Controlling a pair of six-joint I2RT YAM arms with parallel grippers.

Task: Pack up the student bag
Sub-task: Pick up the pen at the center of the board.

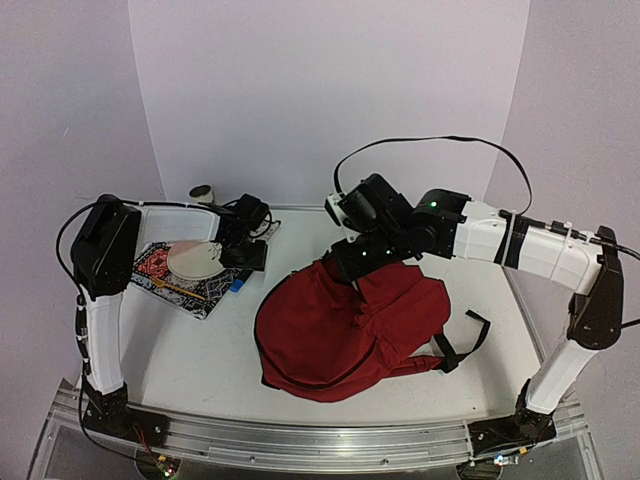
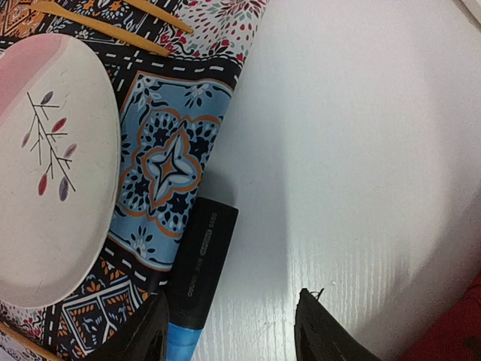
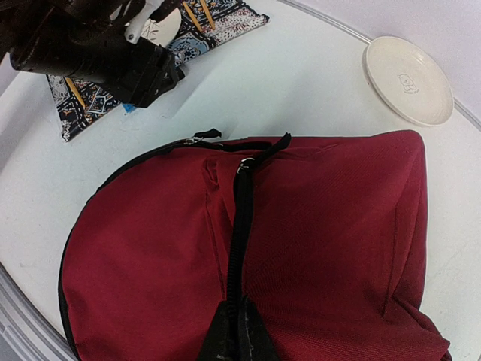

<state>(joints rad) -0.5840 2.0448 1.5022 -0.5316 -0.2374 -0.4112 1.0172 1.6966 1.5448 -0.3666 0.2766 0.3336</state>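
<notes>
The student bag [image 1: 340,330] is a dark-red backpack lying flat in the middle of the table, and it fills the right wrist view [image 3: 316,241]. My right gripper [image 1: 347,268] sits at the bag's far edge. Its jaws [image 3: 237,335] are shut on the bag's black zipper band [image 3: 240,226]. My left gripper [image 1: 246,256] hovers left of the bag, over the edge of a patterned mat [image 2: 169,158]. It is open and empty [image 2: 233,331]. A black and blue marker [image 2: 201,259] lies just inside its left finger [image 2: 146,331].
A pale plate with a twig drawing [image 2: 45,173] rests on the mat [image 1: 160,275], with orange pencils [image 2: 113,34] beside it. A white dish [image 3: 409,79] sits beyond the bag. A small cup [image 1: 203,192] stands at the back. The bag's black straps [image 1: 470,335] trail right.
</notes>
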